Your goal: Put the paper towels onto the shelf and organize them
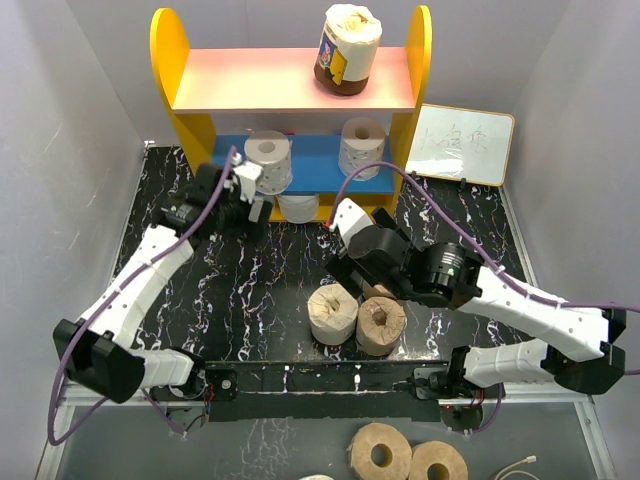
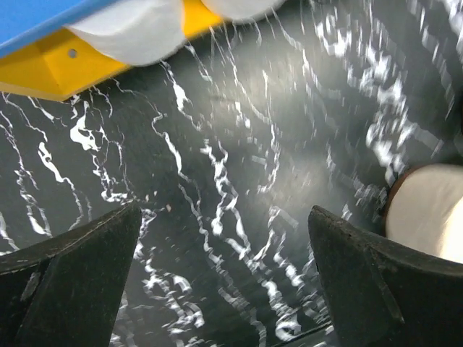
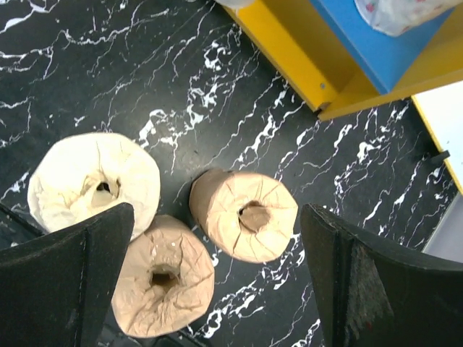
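Note:
The shelf (image 1: 168, 55) stands at the back. A brown-banded wrapped roll (image 1: 347, 48) stands on its pink board. Two white rolls (image 1: 268, 160) (image 1: 362, 148) stand on the blue board, and two more white rolls sit beneath it. My left gripper (image 1: 243, 192) is open and empty, just in front of the shelf's left foot (image 2: 43, 69), over bare table (image 2: 224, 211). My right gripper (image 1: 352, 262) is open, hovering over three rolls at the table's front: a tan one (image 3: 244, 215) between its fingers, another tan one (image 3: 165, 278) and a cream one (image 3: 94, 184).
A small whiteboard (image 1: 465, 143) leans to the right of the shelf. Two more tan rolls (image 1: 380, 455) (image 1: 438, 462) lie below the table's near edge. Grey walls close in both sides. A brown-banded roll (image 2: 427, 217) shows at the right edge of the left wrist view.

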Robot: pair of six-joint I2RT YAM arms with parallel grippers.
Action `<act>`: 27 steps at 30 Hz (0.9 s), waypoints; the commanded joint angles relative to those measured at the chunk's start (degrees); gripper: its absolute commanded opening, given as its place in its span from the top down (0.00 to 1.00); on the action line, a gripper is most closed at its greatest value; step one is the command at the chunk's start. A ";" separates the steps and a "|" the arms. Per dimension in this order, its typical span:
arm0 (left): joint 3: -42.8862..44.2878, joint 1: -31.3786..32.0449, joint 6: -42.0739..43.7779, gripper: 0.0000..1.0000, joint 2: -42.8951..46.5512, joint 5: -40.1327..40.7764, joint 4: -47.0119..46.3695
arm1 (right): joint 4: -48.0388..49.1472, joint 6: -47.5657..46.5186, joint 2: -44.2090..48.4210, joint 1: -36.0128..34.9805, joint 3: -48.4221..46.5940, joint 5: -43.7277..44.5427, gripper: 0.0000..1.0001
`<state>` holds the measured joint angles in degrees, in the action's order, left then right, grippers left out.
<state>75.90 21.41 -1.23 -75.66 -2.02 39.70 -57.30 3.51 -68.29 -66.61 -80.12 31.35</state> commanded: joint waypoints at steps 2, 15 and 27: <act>-6.74 8.95 20.41 0.01 8.88 9.42 -4.39 | 5.34 1.46 9.83 -0.01 1.99 -5.66 0.01; -17.18 1.87 23.46 0.01 13.35 6.19 6.28 | -9.27 0.83 -6.89 -15.64 -3.19 -17.89 0.02; -25.11 -6.20 23.56 0.01 20.11 9.31 5.59 | -5.03 -5.45 -13.21 -21.28 2.80 -3.32 0.12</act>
<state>53.89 15.88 21.89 -56.40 4.36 45.32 -65.45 0.12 -81.01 -87.74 -78.63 23.29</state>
